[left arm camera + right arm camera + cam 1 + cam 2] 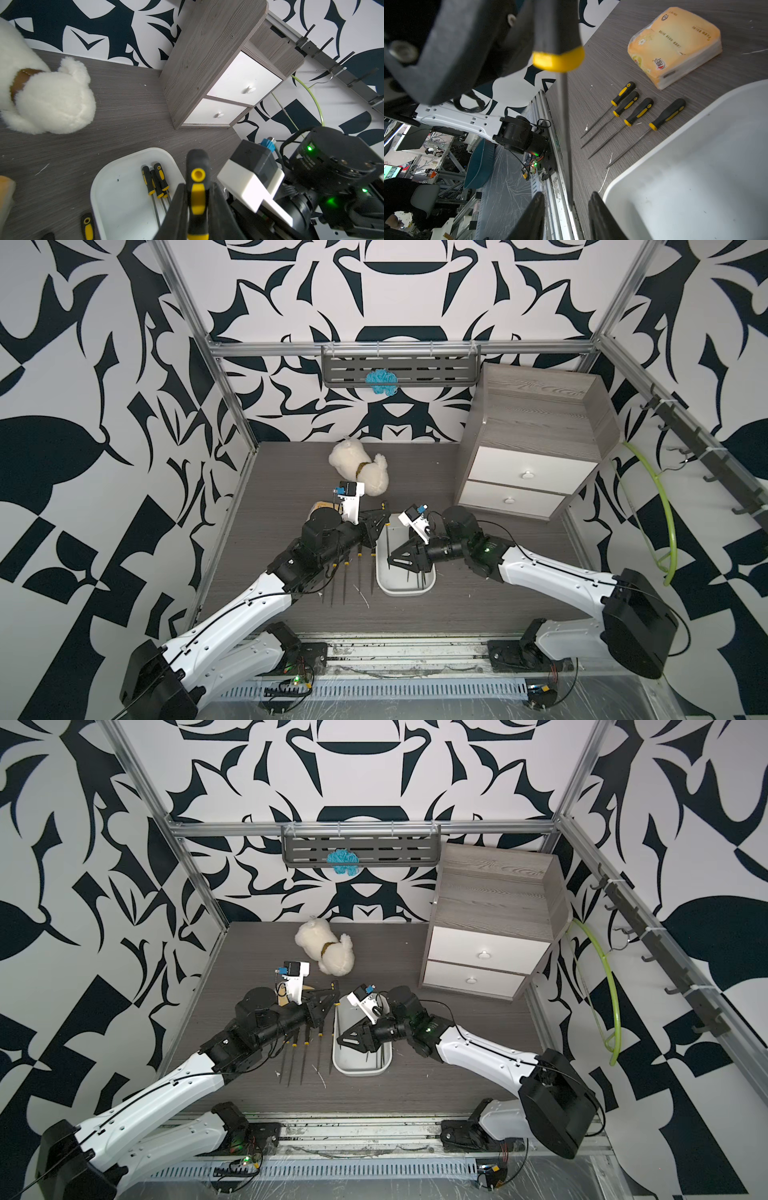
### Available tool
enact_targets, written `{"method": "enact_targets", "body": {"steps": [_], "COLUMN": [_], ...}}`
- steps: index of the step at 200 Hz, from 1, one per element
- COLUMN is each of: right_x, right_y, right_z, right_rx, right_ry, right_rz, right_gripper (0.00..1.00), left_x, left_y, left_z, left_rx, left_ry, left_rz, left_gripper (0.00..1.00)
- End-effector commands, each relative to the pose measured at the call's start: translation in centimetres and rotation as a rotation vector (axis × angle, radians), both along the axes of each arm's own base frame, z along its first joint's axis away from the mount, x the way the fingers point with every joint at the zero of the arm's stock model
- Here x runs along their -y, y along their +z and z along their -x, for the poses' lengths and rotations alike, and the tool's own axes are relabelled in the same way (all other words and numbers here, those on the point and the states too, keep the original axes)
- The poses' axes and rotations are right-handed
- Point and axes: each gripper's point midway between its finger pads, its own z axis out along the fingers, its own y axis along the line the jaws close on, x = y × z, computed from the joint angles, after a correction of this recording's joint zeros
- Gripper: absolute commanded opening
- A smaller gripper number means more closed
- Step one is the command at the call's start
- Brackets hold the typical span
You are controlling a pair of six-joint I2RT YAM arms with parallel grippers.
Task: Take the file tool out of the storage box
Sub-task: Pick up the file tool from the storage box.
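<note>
While the left claw pinches the file by its handle over the box edge, the right claw stands spread around the shaft, apparently clear of it. Judged step: carrying out. Next move: lift clear and lay it beside the four files outside.

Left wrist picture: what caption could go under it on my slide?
The left gripper grips a black-and-yellow-handled file near a shallow white plastic tray holding three more files.
</note>
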Motion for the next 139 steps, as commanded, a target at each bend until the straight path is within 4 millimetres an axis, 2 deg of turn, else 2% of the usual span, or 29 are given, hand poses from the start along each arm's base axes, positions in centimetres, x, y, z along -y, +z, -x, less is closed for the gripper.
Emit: {"method": "enact_targets", "body": {"steps": [1,23,49,87,105,125,139], "right_x": [-1.0,-1.3,-1.3,-0.9,-0.2,0.7,1.3], "right_y": [2.2,1.9,1.6,1.4,1.0,0.9,0.8], "right_z": [-0.6,-0.8,-1.0,-1.3,-1.9,-2.0,-1.8], "right_rx": [0.078,0.072,0.071,0.077,0.084,0.079,0.068], "right_ry": [0.008,0.006,-0.008,-0.035,-0.098,-0.145,-0.164], "right_rz": [-0.046,-0.036,-0.019,-0.003,0.038,0.057,0.063], "right_gripper": [0.37,0.32,0.16,0.00,0.00,0.00,0.00], "left_x": [0.2,0.3,0.3,0.1,0.3,0.6,0.6], "left_y": [1.0,0.9,0.7,0.4,0.3,0.5,0.9], "left_z": [-0.2,-0.2,-0.3,-0.6,-0.6,-0.4,-0.1], "left_rx": [0.015,0.009,0.007,0.005,0.004,-0.003,-0.001], "left_ry": [-0.009,-0.010,-0.003,0.011,0.005,-0.014,-0.022], "left_rz": [0.012,0.011,0.004,-0.015,-0.007,0.014,0.044], "left_gripper": [0.00,0.00,0.00,0.00,0.24,0.39,0.56]}}
